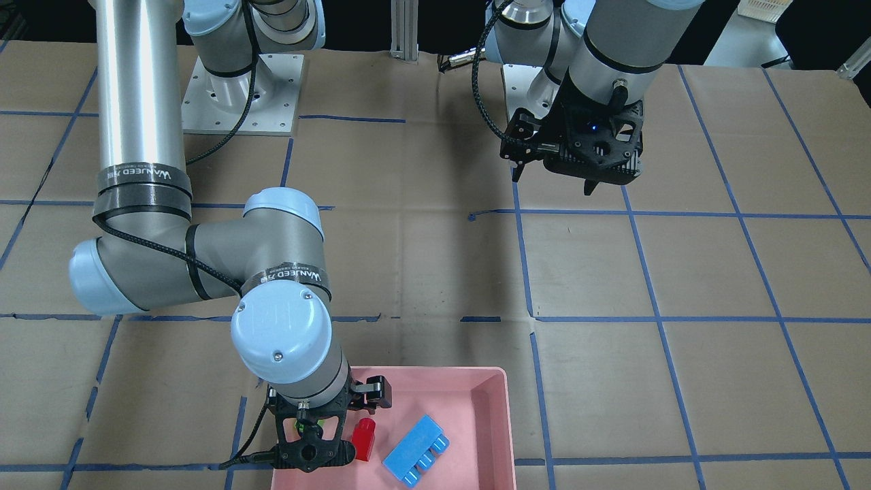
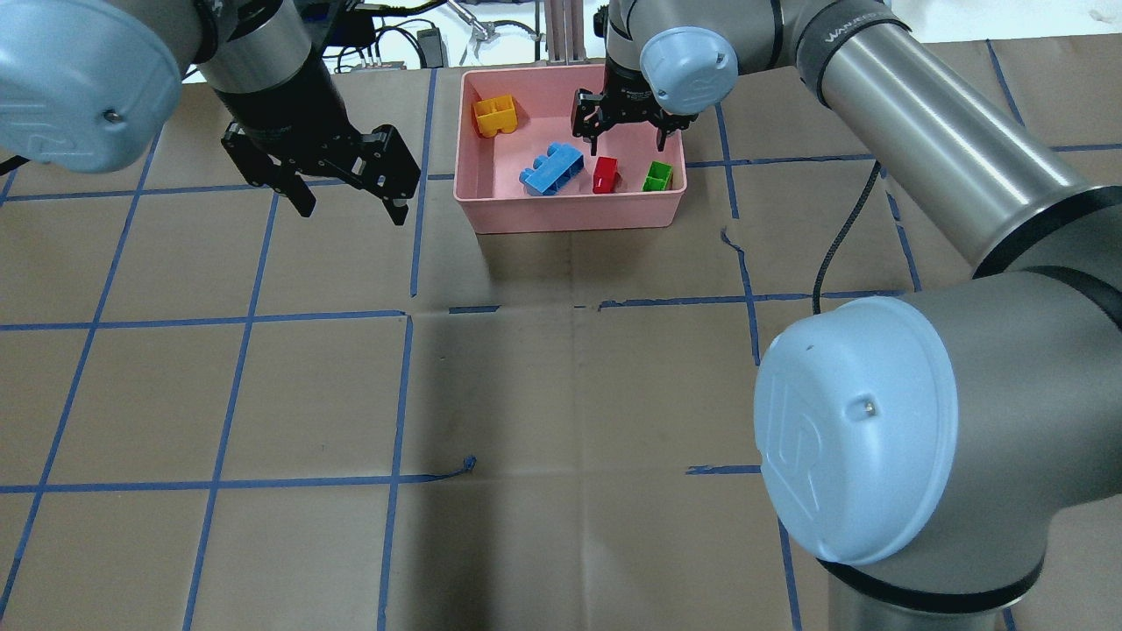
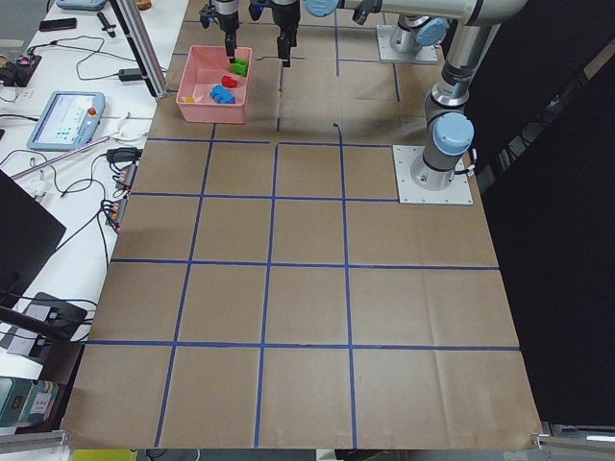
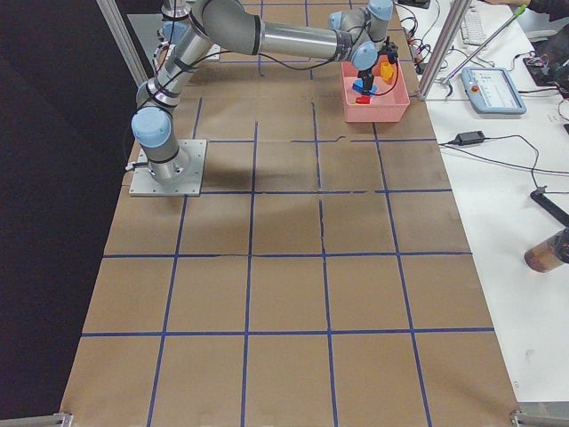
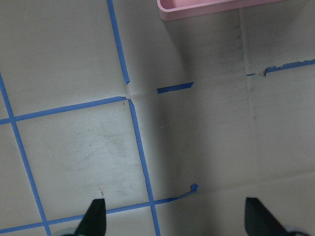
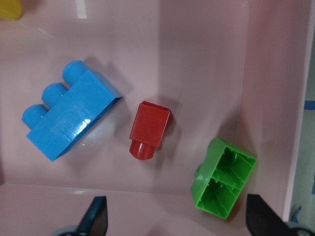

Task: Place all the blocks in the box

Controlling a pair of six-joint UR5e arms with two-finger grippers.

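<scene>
The pink box sits at the far middle of the table. All the blocks lie in it: yellow at the back left, blue, red and green along the front. My right gripper hangs open and empty just above the red and green blocks. The right wrist view shows the blue, red and green blocks on the box floor, with nothing between the fingers. My left gripper is open and empty, left of the box.
Brown paper with blue tape lines covers the table. The left wrist view shows bare paper and a corner of the box. Monitors, cables and a pendant lie beyond the table's far edge.
</scene>
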